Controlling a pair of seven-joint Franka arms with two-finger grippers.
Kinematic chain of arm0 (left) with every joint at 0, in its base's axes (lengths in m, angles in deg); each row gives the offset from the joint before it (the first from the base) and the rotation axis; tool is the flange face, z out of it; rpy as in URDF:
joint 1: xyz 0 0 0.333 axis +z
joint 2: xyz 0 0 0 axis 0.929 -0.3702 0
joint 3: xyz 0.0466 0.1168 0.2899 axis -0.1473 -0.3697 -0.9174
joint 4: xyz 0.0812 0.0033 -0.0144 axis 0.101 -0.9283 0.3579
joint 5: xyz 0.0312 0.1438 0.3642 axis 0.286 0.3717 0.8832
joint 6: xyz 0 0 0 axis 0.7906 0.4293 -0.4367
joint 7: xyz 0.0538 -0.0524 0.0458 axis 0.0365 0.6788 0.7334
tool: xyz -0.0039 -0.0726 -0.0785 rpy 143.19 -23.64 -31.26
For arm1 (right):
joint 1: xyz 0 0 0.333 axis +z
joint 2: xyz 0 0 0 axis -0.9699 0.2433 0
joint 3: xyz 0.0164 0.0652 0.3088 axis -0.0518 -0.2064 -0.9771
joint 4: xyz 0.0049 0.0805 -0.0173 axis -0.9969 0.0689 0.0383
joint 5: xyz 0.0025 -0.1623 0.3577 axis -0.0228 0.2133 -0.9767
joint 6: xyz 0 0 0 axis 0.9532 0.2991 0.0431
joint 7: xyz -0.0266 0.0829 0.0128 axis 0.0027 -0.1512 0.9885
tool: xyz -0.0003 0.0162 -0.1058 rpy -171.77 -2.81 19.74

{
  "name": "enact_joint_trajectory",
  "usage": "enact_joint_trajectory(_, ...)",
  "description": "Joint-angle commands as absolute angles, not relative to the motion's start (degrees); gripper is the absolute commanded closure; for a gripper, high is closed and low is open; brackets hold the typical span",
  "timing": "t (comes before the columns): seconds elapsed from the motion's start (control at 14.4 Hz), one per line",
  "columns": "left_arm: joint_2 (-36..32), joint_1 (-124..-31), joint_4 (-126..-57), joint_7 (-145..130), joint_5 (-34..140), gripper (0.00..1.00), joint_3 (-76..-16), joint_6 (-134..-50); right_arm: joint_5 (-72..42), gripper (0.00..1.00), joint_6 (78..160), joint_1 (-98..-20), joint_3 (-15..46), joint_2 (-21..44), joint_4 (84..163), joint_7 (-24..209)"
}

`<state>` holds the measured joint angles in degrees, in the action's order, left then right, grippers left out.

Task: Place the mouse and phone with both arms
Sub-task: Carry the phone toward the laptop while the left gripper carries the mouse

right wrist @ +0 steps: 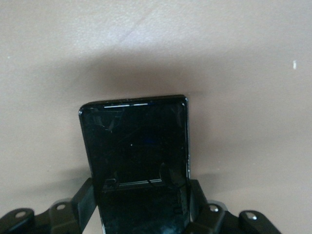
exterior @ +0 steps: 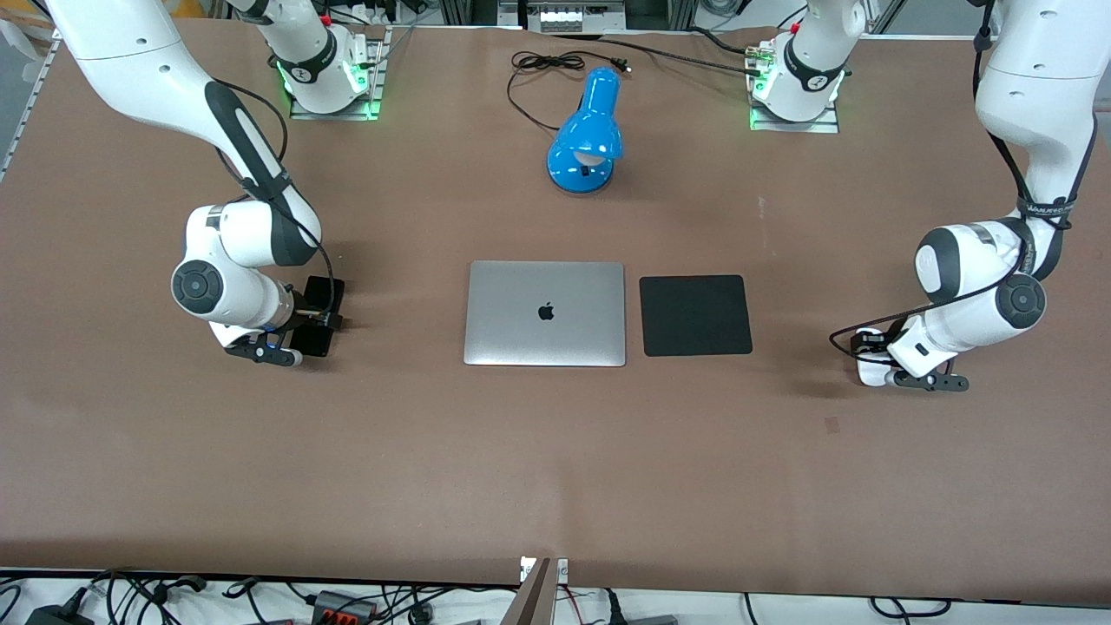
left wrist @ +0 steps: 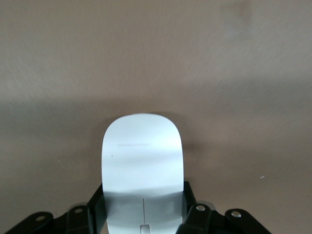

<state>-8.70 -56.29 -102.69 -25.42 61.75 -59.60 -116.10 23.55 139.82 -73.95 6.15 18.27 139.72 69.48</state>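
Observation:
The white oval mouse (left wrist: pixel 141 156) sits between the fingers of my left gripper (left wrist: pixel 144 200), which is shut on its sides low over the brown table. In the front view this gripper (exterior: pixel 878 358) and the mouse (exterior: pixel 870 373) are at the left arm's end of the table, apart from the black pad. The black phone (right wrist: pixel 134 141) is held by its long edges in my right gripper (right wrist: pixel 141 197), also low over the table. In the front view the right gripper (exterior: pixel 314 319) and the phone (exterior: pixel 321 291) are at the right arm's end, beside the laptop with a gap.
A closed silver laptop (exterior: pixel 545 312) lies at the table's middle with a square black pad (exterior: pixel 694 314) beside it toward the left arm's end. A blue desk lamp (exterior: pixel 586 134) with a black cord (exterior: pixel 538 65) lies farther from the front camera.

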Motion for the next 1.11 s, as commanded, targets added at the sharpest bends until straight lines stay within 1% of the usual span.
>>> enact_joint_trajectory(0.0,-3.2,-56.7,-100.7,-23.1,62.5,0.70,-57.3,-107.4,24.4,0.87,140.2,-70.5,5.7,17.6,139.5,68.2)
enact_joint_trajectory(0.14,-3.0,-56.7,-95.8,-18.1,62.5,0.70,-54.1,-96.0,24.1,0.87,140.2,-66.3,5.6,17.9,138.1,68.4)
enact_joint_trajectory(0.21,-3.0,-56.7,-94.5,-15.1,62.5,0.70,-52.3,-92.6,24.0,0.87,140.2,-64.2,5.6,18.1,137.1,68.6)
enact_joint_trajectory(0.35,-2.6,-56.6,-93.9,-8.1,62.5,0.69,-46.9,-90.4,23.5,0.88,140.1,-60.6,5.7,20.0,134.4,68.6)
enact_joint_trajectory(0.49,-3.1,-56.7,-93.9,-3.1,62.6,0.69,-42.5,-91.2,22.9,0.88,140.1,-59.9,5.5,20.8,133.4,68.6)
enact_joint_trajectory(0.56,-4.0,-57.5,-94.2,-2.1,62.6,0.68,-41.4,-93.3,22.0,0.88,140.2,-59.4,5.6,21.3,133.4,68.2)
enact_joint_trajectory(0.69,-5.3,-61.2,-95.8,1.4,62.4,0.68,-41.1,-98.0,21.3,0.88,140.3,-59.2,5.6,21.9,133.4,67.6)
enact_joint_trajectory(0.9,-7.6,-66.2,-96.7,10.7,62.8,0.68,-41.6,-101.9,19.7,0.88,140.5,-58.2,5.6,23.0,132.2,64.8)
enact_joint_trajectory(1.04,-8.8,-66.8,-97.4,11.3,64.3,0.68,-41.6,-104.8,19.7,0.88,140.3,-57.8,5.6,23.7,130.9,63.9)
